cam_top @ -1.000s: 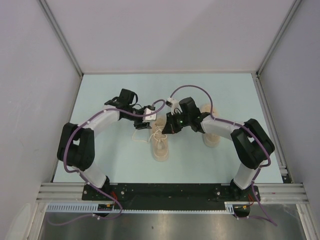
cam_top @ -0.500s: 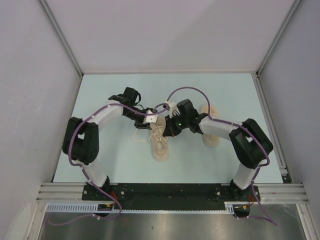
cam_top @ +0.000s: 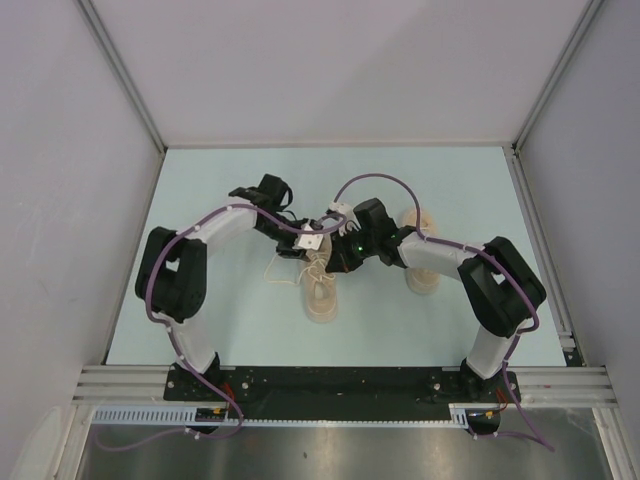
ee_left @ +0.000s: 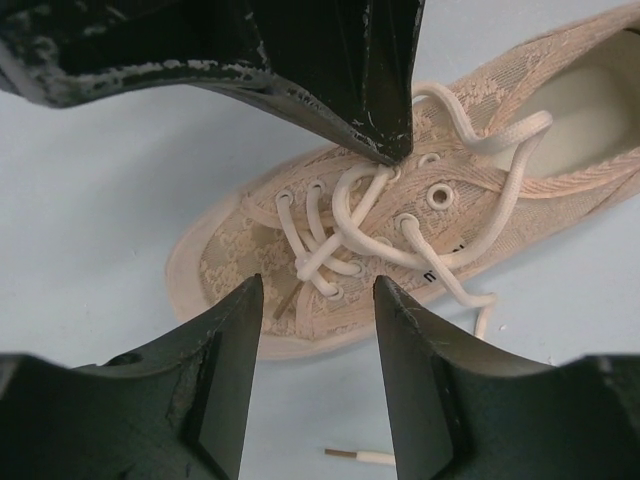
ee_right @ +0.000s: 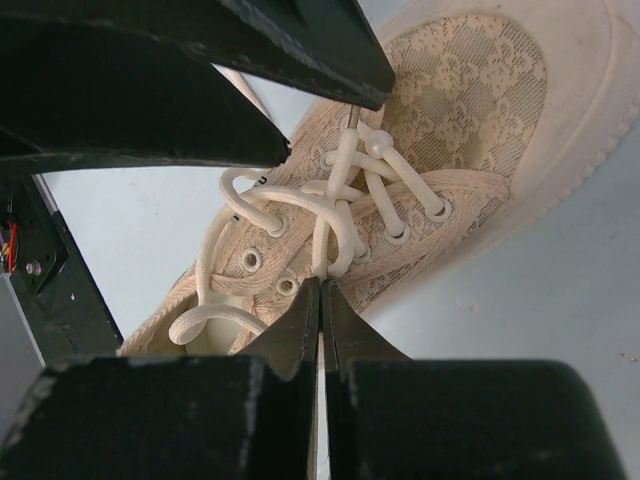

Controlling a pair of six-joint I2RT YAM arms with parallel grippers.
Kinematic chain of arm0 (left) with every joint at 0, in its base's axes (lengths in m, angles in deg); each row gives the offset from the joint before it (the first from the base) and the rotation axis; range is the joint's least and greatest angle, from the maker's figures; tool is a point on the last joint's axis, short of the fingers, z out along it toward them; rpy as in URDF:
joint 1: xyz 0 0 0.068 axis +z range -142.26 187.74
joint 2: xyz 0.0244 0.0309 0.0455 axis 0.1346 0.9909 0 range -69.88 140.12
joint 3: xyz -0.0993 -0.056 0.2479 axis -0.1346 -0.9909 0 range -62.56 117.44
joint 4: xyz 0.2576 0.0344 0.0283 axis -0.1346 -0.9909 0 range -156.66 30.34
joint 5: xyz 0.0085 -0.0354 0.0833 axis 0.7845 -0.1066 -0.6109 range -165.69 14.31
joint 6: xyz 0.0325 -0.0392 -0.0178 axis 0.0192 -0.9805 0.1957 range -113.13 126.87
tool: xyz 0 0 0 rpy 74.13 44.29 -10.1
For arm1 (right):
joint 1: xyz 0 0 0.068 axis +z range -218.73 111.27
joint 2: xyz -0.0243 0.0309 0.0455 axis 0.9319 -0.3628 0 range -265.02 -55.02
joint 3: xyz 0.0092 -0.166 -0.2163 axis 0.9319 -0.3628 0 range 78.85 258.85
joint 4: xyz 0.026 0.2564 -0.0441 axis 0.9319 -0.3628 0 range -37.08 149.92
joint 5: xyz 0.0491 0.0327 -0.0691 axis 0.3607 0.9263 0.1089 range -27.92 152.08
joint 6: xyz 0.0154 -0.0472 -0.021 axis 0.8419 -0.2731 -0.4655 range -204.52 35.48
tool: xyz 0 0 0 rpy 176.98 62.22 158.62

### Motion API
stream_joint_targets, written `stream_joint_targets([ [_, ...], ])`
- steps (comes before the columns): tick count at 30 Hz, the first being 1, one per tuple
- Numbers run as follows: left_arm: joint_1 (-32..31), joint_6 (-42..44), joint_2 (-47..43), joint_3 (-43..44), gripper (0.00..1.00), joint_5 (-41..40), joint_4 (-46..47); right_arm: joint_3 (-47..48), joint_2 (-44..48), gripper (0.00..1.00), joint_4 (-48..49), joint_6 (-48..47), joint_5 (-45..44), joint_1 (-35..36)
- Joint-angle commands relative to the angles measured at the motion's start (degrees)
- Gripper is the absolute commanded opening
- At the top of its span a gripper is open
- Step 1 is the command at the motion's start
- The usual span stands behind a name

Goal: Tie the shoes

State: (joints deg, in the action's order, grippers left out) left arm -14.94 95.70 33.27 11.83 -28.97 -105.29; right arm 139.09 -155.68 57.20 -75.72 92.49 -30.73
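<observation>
A beige lace-textured sneaker lies mid-table, toe toward the arms, with loose off-white laces. The second sneaker lies to its right, mostly under the right arm. My right gripper is shut, its tips pinching a loop of the lace over the eyelets; its closed tip shows in the left wrist view. My left gripper is open and empty, just above the shoe's toe side, close to the right gripper. A lace end with its aglet lies on the table.
The pale blue table is walled by grey panels at left, back and right. Both arms bend inward over the middle, their purple cables looping above the shoe. A metal rail runs along the near edge.
My left arm has swung its wrist to the right and closer to the shoe's laces. My right gripper has stayed in place over the laces.
</observation>
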Motion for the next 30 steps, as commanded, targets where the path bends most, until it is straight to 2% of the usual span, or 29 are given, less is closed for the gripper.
stream_joint_targets([
  [1, -1.1, 4.4, 1.3, 2.9, 0.53, 2.9, -0.4, 1.8, -0.3, 0.00, 1.6, -0.3, -0.9, -0.5],
  [5, -1.8, 5.7, 2.5, 4.2, 0.46, 2.4, -2.0, 1.8, -0.4, 0.00, 1.8, 0.1, -0.6, -0.6],
  [10, -2.5, 7.3, 4.0, 6.0, 0.33, 1.0, -4.9, 1.8, -0.3, 0.00, 2.1, 0.4, -0.5, -0.9],
  [11, -2.5, 7.1, 3.9, 6.0, 0.25, 0.7, -4.6, 1.8, -0.3, 0.00, 2.3, 0.6, -0.4, -0.9],
  [14, -2.5, 8.6, 3.5, 6.0, 0.15, -0.2, -6.7, 1.8, 0.2, 0.00, 2.3, 1.0, 0.0, -1.6],
  [19, -2.5, 9.7, 3.0, 5.5, 0.15, -0.9, -8.1, 1.8, 0.4, 0.00, 5.0, 1.4, 1.0, -2.7],
  [22, -2.5, 9.2, 2.8, 5.2, 0.07, -1.4, -7.4, 1.8, -0.2, 0.00, 5.2, 1.8, 1.5, -2.7],
  [23, -2.5, 8.9, 2.9, 5.3, 0.00, -1.5, -7.5, 1.8, -0.3, 0.00, 5.1, 2.1, 1.7, -2.6],
  [28, -2.5, 7.1, 2.4, 5.0, 0.00, -2.2, -6.6, 1.8, 0.1, 0.00, 4.5, 1.8, 2.3, -2.5],
  [30, -2.5, 6.5, 2.1, 4.5, 0.00, -2.1, -6.3, 1.8, 0.4, 0.04, 4.7, 1.8, 2.4, -2.7],
])
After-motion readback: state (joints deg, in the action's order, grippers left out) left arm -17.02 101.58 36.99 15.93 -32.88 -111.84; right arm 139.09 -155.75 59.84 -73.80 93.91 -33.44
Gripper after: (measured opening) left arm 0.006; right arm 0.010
